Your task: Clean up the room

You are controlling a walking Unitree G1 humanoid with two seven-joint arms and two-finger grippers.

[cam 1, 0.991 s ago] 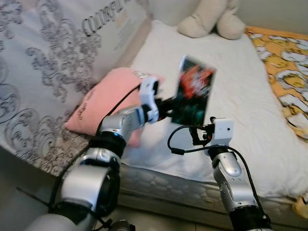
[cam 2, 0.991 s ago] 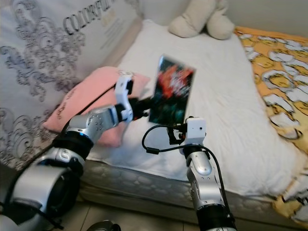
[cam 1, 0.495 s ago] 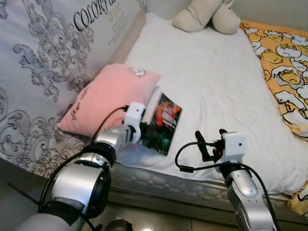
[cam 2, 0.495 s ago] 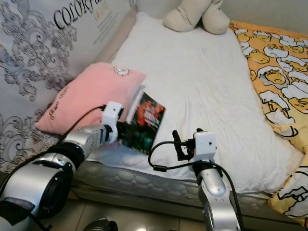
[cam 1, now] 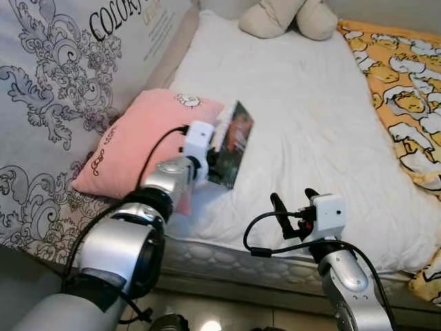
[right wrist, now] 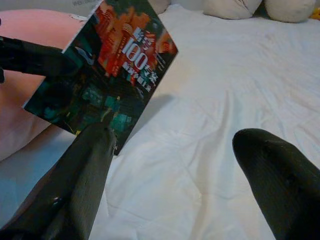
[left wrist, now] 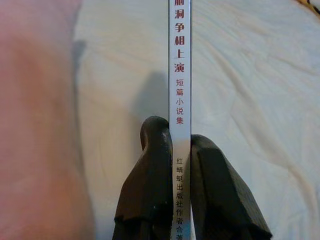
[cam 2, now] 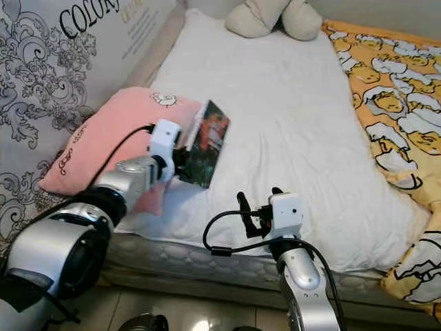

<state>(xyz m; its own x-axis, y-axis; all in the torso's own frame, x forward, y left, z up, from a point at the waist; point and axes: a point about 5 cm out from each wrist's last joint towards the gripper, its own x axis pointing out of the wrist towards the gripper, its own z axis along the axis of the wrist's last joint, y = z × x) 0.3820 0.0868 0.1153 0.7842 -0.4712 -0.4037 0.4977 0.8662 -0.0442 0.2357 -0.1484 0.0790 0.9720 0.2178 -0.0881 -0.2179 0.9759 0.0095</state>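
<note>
A bed with a wrinkled white sheet (cam 1: 310, 117) filled the scene, with a grey headboard panel printed with dark scrollwork (cam 1: 62, 76) along the robot's left and an orange blanket patterned with white and yellow cartoon figures (cam 1: 406, 89) on the right. A cream plush toy (cam 1: 286, 17) sat at the far end of the mattress. A soft pink rectangular pillow (cam 1: 134, 141) lay near the mattress's near left edge, against the panel.

The left gripper (left wrist: 180, 155) had its two black fingers (left wrist: 152, 185) clamped on the white spine of a thin paperback book with a dark green and red cover (cam 1: 233, 143). The book stood tilted on edge just beside the pink pillow, over the white sheet, its lower corner close to the sheet.

The right gripper (cam 1: 293, 207) hovered over the near edge of the mattress, well apart from the book, with its black fingers (right wrist: 87, 170) spread wide and holding nothing.
</note>
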